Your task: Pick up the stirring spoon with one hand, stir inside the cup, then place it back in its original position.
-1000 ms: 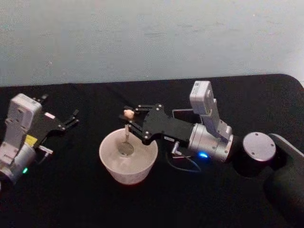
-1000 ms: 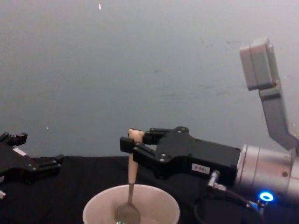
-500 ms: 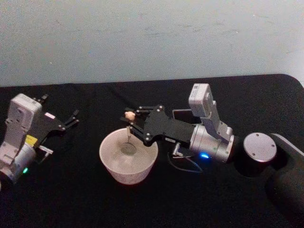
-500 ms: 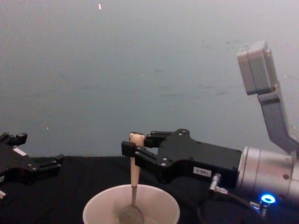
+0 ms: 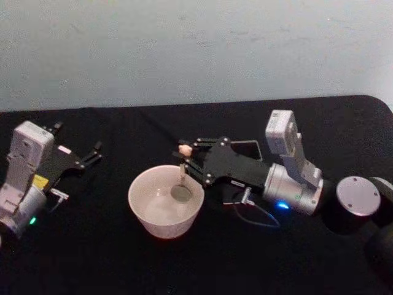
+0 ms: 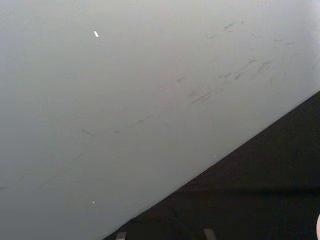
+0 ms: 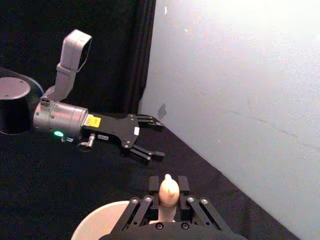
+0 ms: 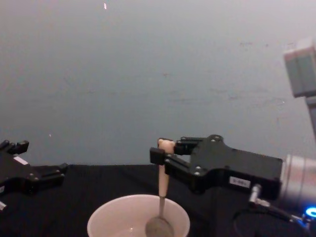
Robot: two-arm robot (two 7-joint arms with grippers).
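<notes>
The stirring spoon (image 5: 182, 169) stands upright with its metal bowl inside the cream cup (image 5: 147, 218), close to the cup's right wall. My right gripper (image 5: 186, 158) is shut on the peach handle just under the bear head. From the chest, the spoon (image 8: 161, 180) dips into the cup (image 8: 106, 222) with the right gripper (image 8: 159, 157) pinching its top. The right wrist view has the bear head (image 7: 167, 189) between the fingers. The dark grey holder (image 5: 253, 143) stands behind my right arm, partly hidden. My left gripper (image 5: 77, 140) rests open at the far left.
A black cloth covers the table up to a pale wall behind. A thin cable (image 5: 261, 216) loops on the cloth beside my right wrist. A dark cylinder with a silver top (image 5: 358, 196) sits at the right edge. Bare cloth lies in front of the cup.
My right gripper has carried the spoon rightward, so its bowl has slid from the cup's middle to its right side. The left arm has not moved.
</notes>
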